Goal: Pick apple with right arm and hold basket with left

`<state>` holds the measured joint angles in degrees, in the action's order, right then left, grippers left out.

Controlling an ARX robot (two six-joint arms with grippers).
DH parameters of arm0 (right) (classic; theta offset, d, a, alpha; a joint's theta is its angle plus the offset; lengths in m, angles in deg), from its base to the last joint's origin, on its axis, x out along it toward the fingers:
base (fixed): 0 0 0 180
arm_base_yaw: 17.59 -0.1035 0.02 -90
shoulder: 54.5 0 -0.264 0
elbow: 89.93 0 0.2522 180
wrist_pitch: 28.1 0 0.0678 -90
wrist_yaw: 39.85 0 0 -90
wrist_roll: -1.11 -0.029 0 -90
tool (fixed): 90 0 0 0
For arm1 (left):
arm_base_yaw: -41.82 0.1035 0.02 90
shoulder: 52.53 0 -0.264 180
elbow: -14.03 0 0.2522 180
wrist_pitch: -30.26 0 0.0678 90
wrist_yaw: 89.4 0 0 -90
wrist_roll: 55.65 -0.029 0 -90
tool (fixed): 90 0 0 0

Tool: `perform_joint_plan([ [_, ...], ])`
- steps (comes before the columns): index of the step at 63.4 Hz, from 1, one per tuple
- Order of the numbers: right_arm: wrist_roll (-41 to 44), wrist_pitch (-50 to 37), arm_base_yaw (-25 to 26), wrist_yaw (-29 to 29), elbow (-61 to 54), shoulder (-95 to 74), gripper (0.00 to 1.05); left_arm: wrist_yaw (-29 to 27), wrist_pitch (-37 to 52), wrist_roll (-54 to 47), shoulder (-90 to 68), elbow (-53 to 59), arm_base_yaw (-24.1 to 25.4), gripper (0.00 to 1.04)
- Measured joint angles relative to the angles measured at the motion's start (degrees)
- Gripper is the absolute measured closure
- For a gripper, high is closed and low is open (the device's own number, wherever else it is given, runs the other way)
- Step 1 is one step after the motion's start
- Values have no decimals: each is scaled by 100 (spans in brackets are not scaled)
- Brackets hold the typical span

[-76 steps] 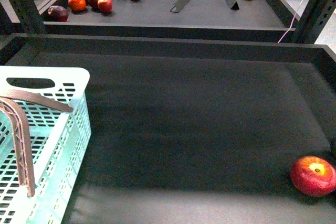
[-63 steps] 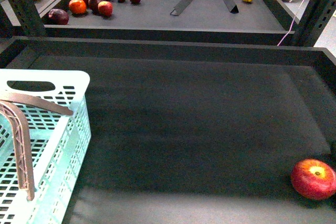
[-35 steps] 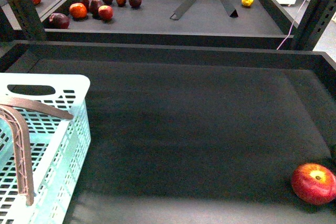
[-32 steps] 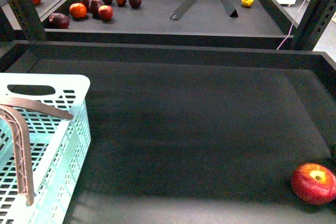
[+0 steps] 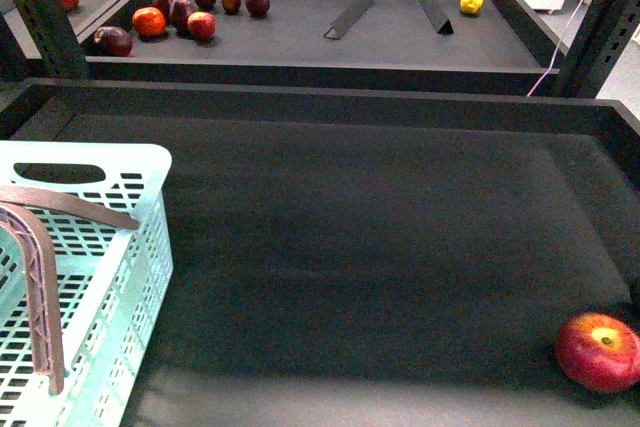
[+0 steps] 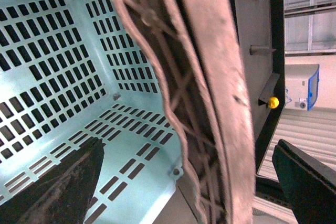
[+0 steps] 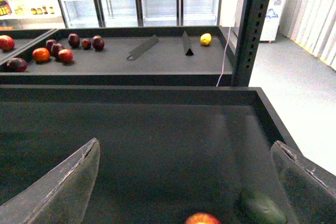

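Note:
The apple (image 5: 600,350), large and red with a yellowish patch at its stem, lies on the dark shelf mat at the near right. In the right wrist view the apple (image 7: 201,219) is just ahead of my open right gripper (image 7: 185,144), between its spread fingers, not touched. The pale teal basket (image 5: 120,277) stands at the near left with its brown-grey handles (image 5: 40,287) up. In the left wrist view my open left gripper (image 6: 189,145) straddles the handles (image 6: 210,93) over the basket (image 6: 52,51), with a gap on each side. Neither gripper shows in the front view.
A dark green object (image 7: 262,208) lies beside the apple near the shelf's right wall. The farther shelf holds several small dark red apples (image 5: 180,12), a yellow fruit (image 5: 471,1) and two metal dividers (image 5: 348,13). Dark posts (image 7: 252,24) and a raised rim (image 5: 300,97) border the shelf.
The front view has shifted slightly: the apple sits a little lower in the picture and so does the far shelf. The basket has stayed put. Nothing was taken hold of.

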<state>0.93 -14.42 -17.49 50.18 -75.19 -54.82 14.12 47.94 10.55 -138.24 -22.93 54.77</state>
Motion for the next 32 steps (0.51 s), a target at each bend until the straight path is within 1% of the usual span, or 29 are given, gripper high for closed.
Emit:
perform_joint_plan([
  [15,0,0,0,0,0,0,9,-131,105,284,-632,-577,42,7],
  [27,0,0,0,0,0,0,9,-199,42,313,-887,-741,42,7],
  [28,0,0,0,0,0,0,9,-210,28,310,-892,-745,42,8],
  [32,0,0,0,0,0,0,9,-264,-52,310,-916,-774,39,19],
])
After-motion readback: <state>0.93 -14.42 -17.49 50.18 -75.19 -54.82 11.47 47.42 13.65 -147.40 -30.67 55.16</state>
